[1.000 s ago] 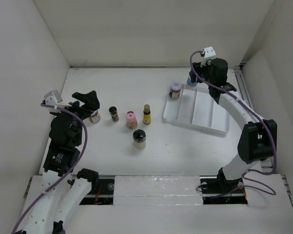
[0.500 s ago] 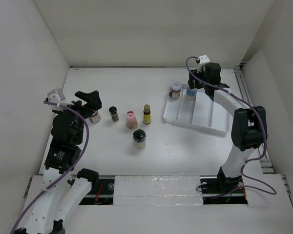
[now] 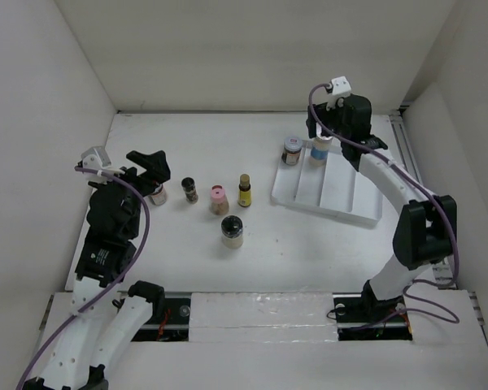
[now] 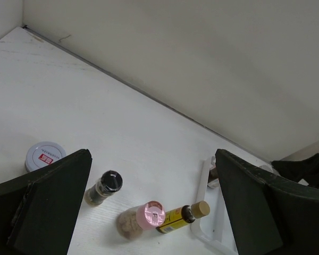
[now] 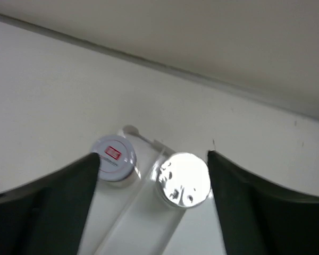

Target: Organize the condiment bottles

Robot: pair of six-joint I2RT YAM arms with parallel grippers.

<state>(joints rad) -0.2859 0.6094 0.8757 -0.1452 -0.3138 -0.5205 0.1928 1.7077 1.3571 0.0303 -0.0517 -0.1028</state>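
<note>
My right gripper point(image 3: 324, 130) is open above the white ridged tray point(image 3: 342, 191). Between its spread fingers stands a blue-labelled bottle point(image 3: 320, 149) with a shiny silver lid point(image 5: 184, 179), touching neither finger. A brown silver-lidded jar point(image 3: 292, 150) stands next to it in the tray's left channel. On the table a dark narrow bottle point(image 3: 189, 189), a pink-capped jar point(image 3: 218, 198) and a slim yellow bottle point(image 3: 244, 189) form a row, with a black-lidded jar point(image 3: 232, 231) nearer me. My left gripper point(image 3: 149, 162) is open and empty above a silver-lidded jar point(image 3: 157, 193).
White walls enclose the table on three sides. The tray lies at an angle at the back right, and its other channels point(image 3: 358, 187) hold nothing. A metal rail point(image 3: 407, 154) runs along the right wall.
The right gripper lowered the blue-labelled bottle into the tray, then opened and let it go. The left arm has barely moved.
</note>
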